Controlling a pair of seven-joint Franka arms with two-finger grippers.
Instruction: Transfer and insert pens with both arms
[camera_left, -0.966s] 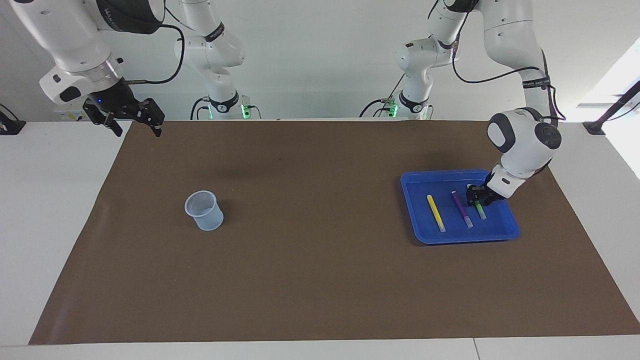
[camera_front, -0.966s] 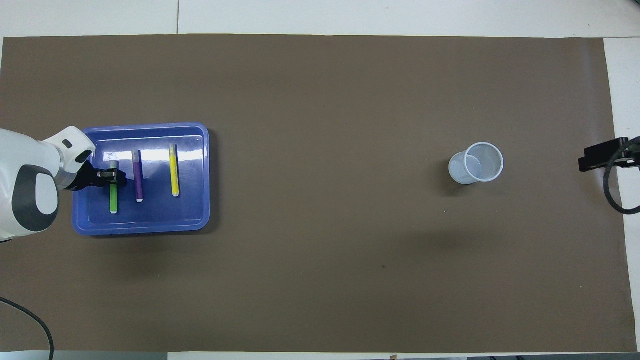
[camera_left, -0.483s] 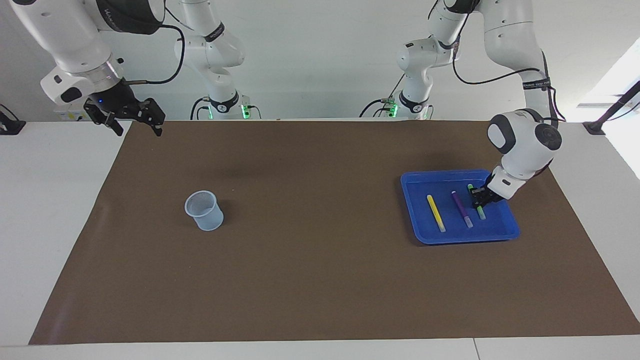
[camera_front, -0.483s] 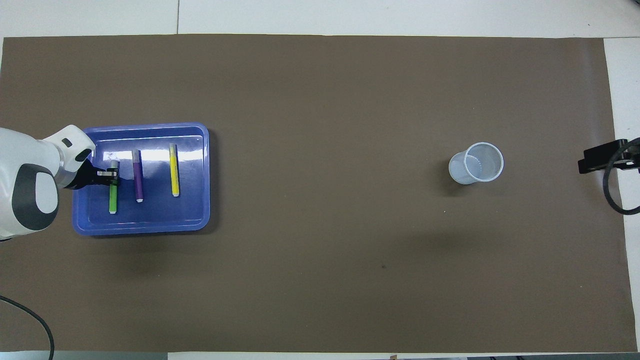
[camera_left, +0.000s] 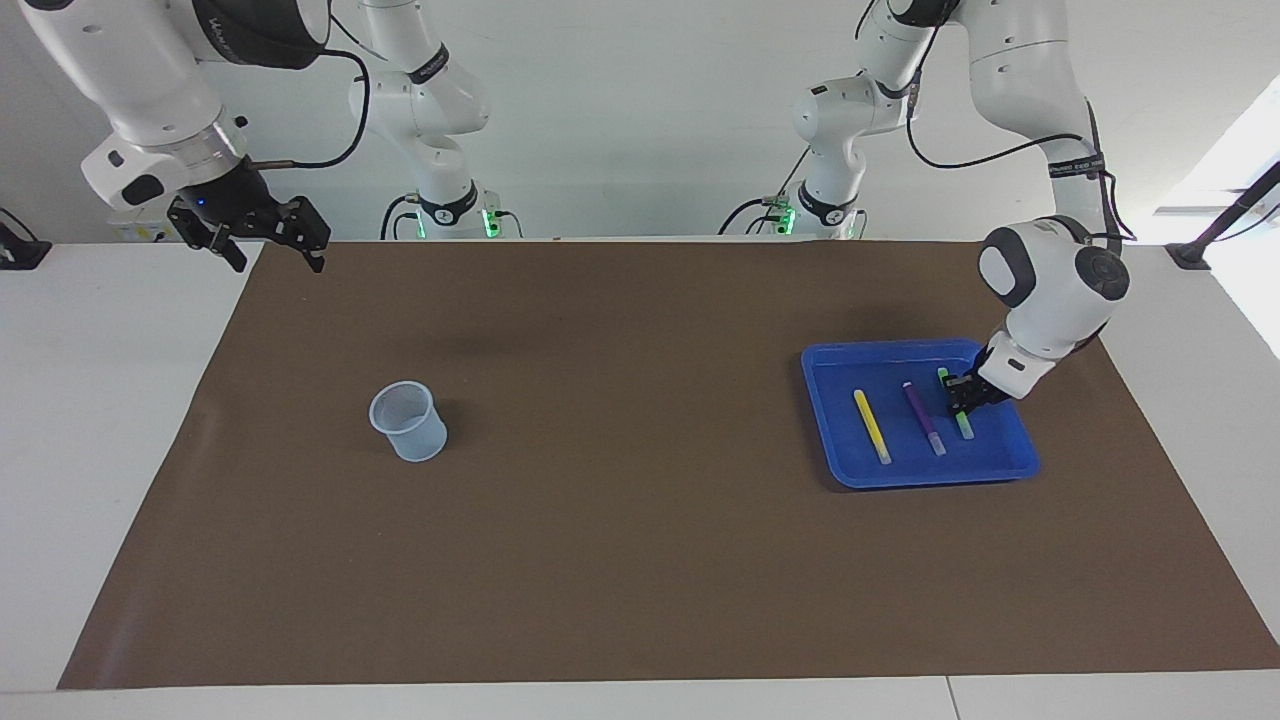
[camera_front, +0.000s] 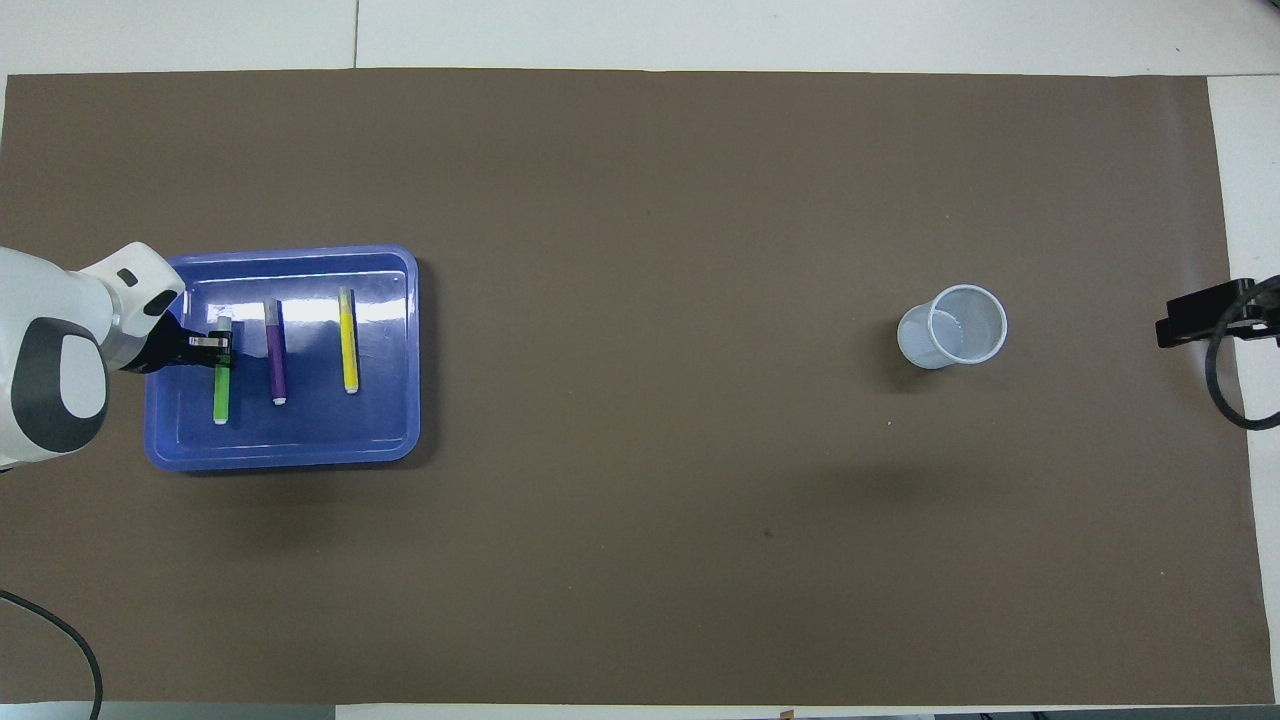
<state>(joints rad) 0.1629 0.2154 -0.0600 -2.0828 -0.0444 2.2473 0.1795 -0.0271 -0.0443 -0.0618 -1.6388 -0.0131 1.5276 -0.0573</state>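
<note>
Three pens lie side by side in a blue tray (camera_left: 822, 362) at the left arm's end of the table: yellow (camera_left: 872, 427), purple (camera_left: 925, 418) and green (camera_left: 965, 428). My left gripper (camera_left: 960, 398) is down in the tray, shut on the green pen near the end farther from the robots. The overhead view shows the left gripper (camera_front: 222, 345) across the green pen (camera_front: 220, 395), beside the purple pen (camera_front: 275, 350) and the yellow pen (camera_front: 348, 340). My right gripper (camera_left: 268, 245) is open and empty, raised over the mat's edge, and waits.
A clear plastic cup (camera_left: 408, 420) stands upright on the brown mat (camera_left: 640, 500) toward the right arm's end; it also shows in the overhead view (camera_front: 955, 327). A thin black rod (camera_left: 1230, 215) stands at the table's edge by the left arm.
The left gripper's fingers have closed on the green pen, and the pen has shifted slightly toward the tray's edge at the left arm's end. The right arm has not moved.
</note>
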